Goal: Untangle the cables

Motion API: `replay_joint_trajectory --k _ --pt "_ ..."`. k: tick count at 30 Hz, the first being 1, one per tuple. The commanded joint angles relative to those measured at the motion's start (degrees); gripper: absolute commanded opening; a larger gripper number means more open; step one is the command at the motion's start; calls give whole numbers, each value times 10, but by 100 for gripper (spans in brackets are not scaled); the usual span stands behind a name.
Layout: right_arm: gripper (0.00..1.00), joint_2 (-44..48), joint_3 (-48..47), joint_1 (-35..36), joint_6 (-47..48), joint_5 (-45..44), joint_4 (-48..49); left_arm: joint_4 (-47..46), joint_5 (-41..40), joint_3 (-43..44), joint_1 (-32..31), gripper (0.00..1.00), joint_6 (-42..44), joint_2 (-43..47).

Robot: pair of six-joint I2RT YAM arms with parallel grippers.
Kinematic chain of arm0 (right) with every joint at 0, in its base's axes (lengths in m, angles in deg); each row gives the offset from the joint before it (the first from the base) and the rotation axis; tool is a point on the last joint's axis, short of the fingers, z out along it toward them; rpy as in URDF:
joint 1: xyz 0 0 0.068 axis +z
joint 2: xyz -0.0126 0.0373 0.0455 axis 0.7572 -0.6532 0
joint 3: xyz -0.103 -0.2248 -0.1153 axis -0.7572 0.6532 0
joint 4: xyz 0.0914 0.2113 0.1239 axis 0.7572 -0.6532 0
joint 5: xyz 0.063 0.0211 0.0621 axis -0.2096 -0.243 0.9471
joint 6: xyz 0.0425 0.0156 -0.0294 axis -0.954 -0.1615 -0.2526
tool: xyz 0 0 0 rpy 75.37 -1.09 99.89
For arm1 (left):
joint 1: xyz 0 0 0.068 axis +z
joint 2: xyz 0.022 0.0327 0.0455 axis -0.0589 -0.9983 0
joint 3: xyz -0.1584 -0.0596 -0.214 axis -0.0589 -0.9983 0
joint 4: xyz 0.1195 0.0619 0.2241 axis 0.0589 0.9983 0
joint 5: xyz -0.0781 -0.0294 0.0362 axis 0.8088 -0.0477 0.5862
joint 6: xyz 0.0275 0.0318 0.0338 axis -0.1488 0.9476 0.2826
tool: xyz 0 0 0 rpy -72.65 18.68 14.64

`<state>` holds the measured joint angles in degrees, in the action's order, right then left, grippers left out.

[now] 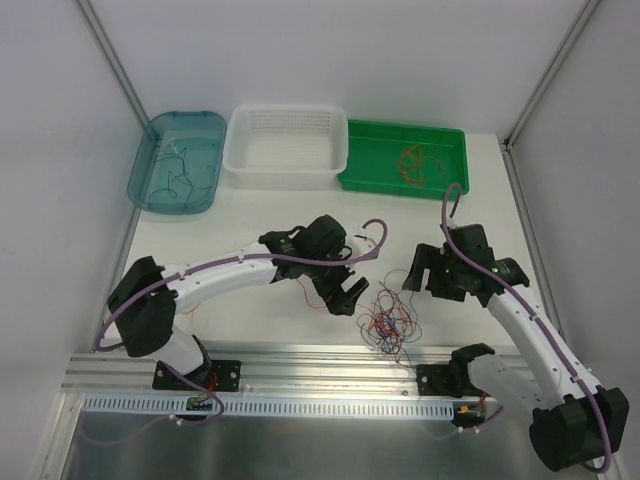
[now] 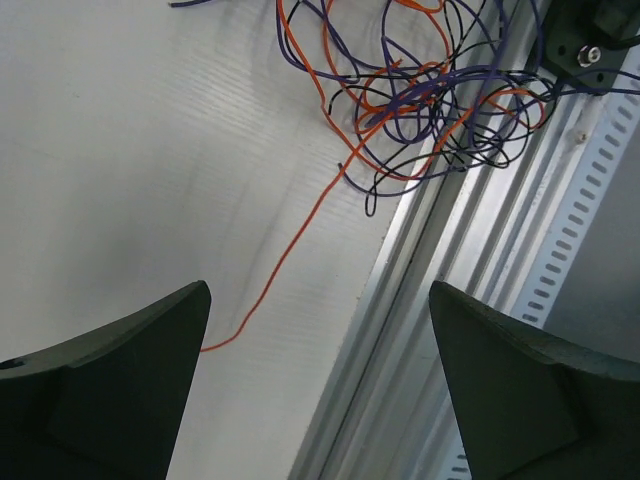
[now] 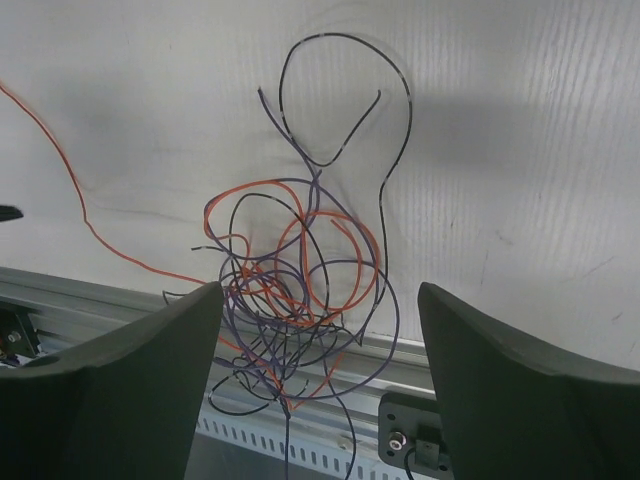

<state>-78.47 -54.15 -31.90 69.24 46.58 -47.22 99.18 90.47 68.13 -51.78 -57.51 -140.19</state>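
Note:
The cables lie as one tangled knot of thin orange, purple and black wires at the table's near edge, between the two arms and partly over the metal rail. My left gripper hangs just left of the knot, open and empty. In the left wrist view the cables sit ahead of the left gripper, and one orange strand trails back beside the left finger. My right gripper hovers to the right of the knot, open. Its wrist view shows the cables ahead, between the spread fingers of the right gripper, untouched.
A teal bin holding a few dark wires, a white basket and a green tray with orange wires stand along the back. An aluminium rail runs along the near edge, with the right arm's black mount on it.

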Motion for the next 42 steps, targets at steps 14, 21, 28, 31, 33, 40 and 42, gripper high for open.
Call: replay_joint_trajectory --k 14,21,28,31,33,40,42 --pt "93 88 47 12 -12 73 -7 -40 85 66 -38 49 87 -163" --pt "93 76 84 62 -53 132 49 -66 71 24 -39 0 25 -114" --pt "93 41 93 113 -74 131 93 -82 12 6 -39 0 -50 -35" --pt "92 4 93 133 -79 140 122 -88 -7 3 -39 0 -66 -9" --pt "90 -12 92 151 -83 137 148 -92 -8 -1 -38 0 -77 4" --pt "69 -85 89 172 -94 137 231 -109 -29 -38 -38 0 -109 47" --pt "65 -100 93 175 -102 147 253 -117 -44 -52 -38 0 -113 72"
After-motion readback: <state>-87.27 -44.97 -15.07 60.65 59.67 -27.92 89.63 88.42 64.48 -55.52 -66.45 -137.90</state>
